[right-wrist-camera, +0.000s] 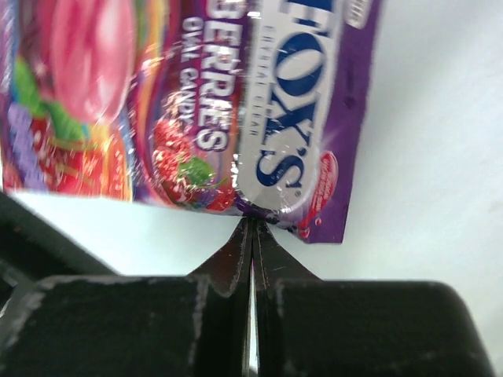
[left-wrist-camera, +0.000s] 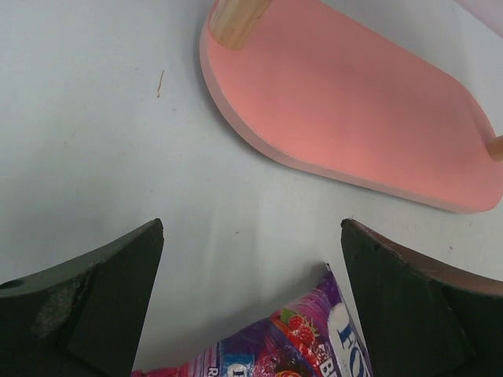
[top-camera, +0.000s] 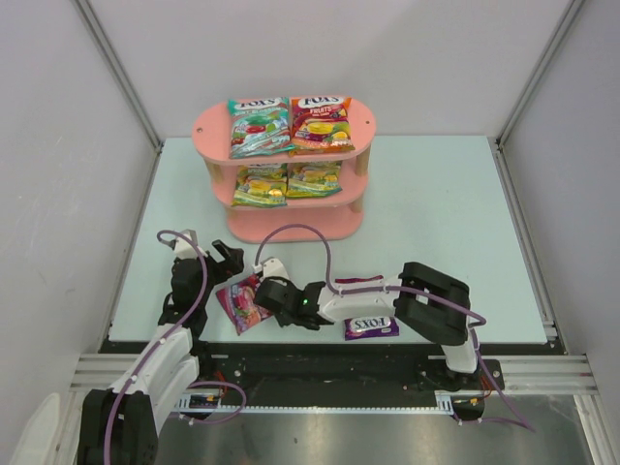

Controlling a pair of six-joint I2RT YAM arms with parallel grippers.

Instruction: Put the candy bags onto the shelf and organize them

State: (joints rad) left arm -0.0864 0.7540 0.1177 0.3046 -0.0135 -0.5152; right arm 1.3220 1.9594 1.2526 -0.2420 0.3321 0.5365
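The pink shelf [top-camera: 295, 225] stands at the back of the table. Its top board carries a teal candy bag [top-camera: 258, 127] and a red-orange one [top-camera: 321, 123]; two yellow-green bags [top-camera: 287, 182] lie on the middle board. My right gripper [right-wrist-camera: 253, 220] is shut on the bottom edge of a purple candy bag [right-wrist-camera: 196, 102], which shows near the front left [top-camera: 240, 303]. A second purple bag [top-camera: 371, 326] lies flat under the right arm. My left gripper [left-wrist-camera: 251, 275] hangs open just behind the held bag [left-wrist-camera: 314, 345], touching nothing.
The shelf's bottom board [left-wrist-camera: 354, 110] is bare, with a wooden post [left-wrist-camera: 236, 16] at its left end. Grey walls close in the pale table [top-camera: 436, 213] on three sides. A purple cable [top-camera: 310, 232] arches over the front of the shelf.
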